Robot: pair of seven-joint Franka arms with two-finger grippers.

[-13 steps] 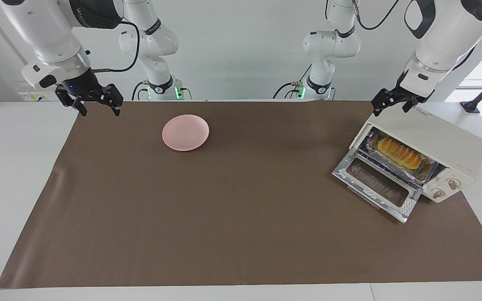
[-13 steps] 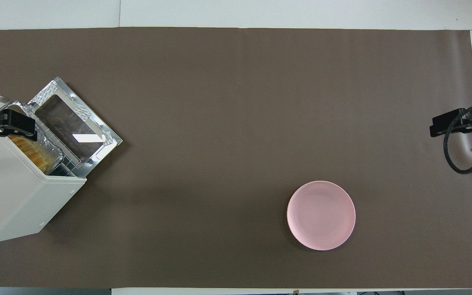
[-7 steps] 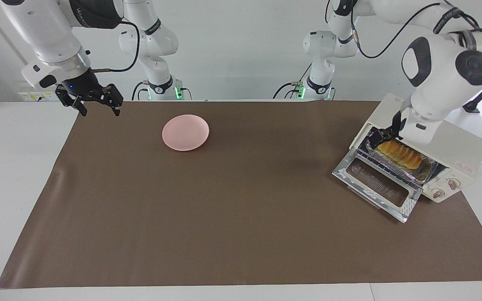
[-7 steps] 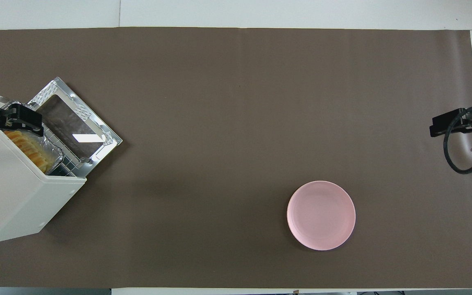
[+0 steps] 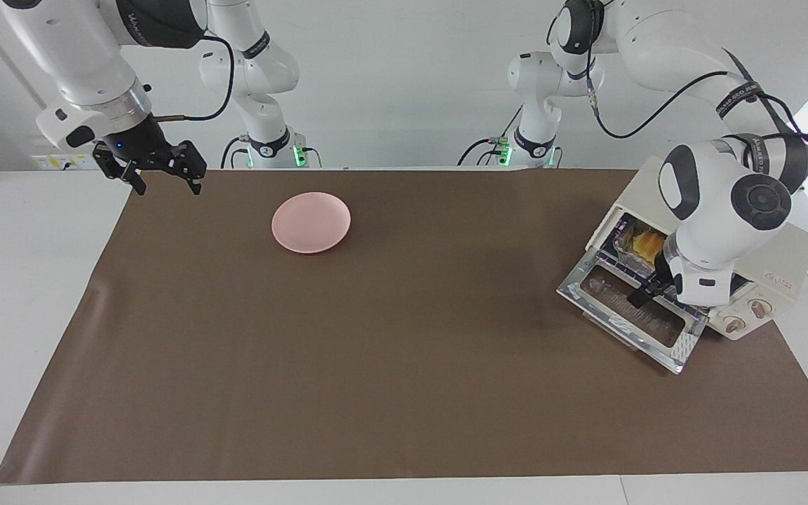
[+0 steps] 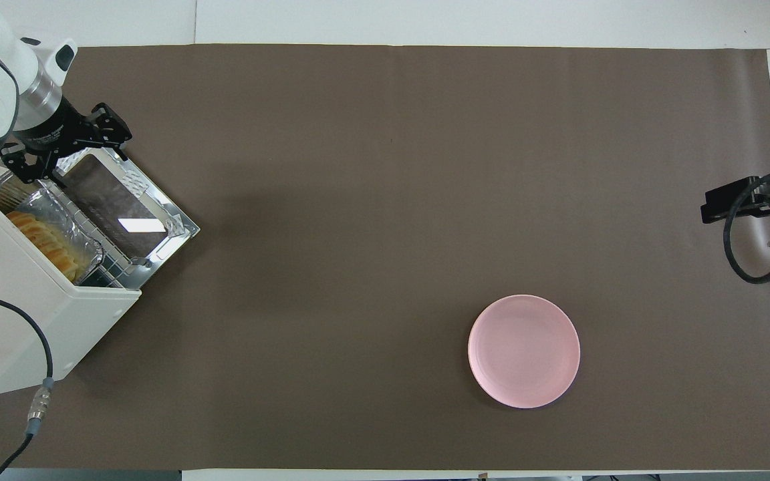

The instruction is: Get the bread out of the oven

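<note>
Looking down on the left arm's end of the counter [image 6: 385, 200], I have the oven [image 6: 17, 321] with its glass door [image 6: 121, 214] dropped flat and the bread [image 6: 41, 242] inside, lying in a foil tray [image 6: 57, 210] on the rack. The loaf's long axis runs along the mouth of the oven, crosswise to the way out, so I judge the grip wants to span its short width. My left pincer [image 6: 57, 150] hangs over the open door's end, fingers apart and holding nothing; in the facing view the left pincer [image 5: 646, 293] sits low over the door with the arm's wrist covering most of the loaf [image 5: 648, 243]. From there the bread lies back toward the oven's cavity, close by. The right pincer [image 5: 158, 172] waits, fingers apart and empty, over the edge of the mat at the right arm's end, well apart from the oven, so the left arm is plainly the nearer one. The pink plate [image 5: 311, 222] lies between the two, nearer the right arm's end.
</note>
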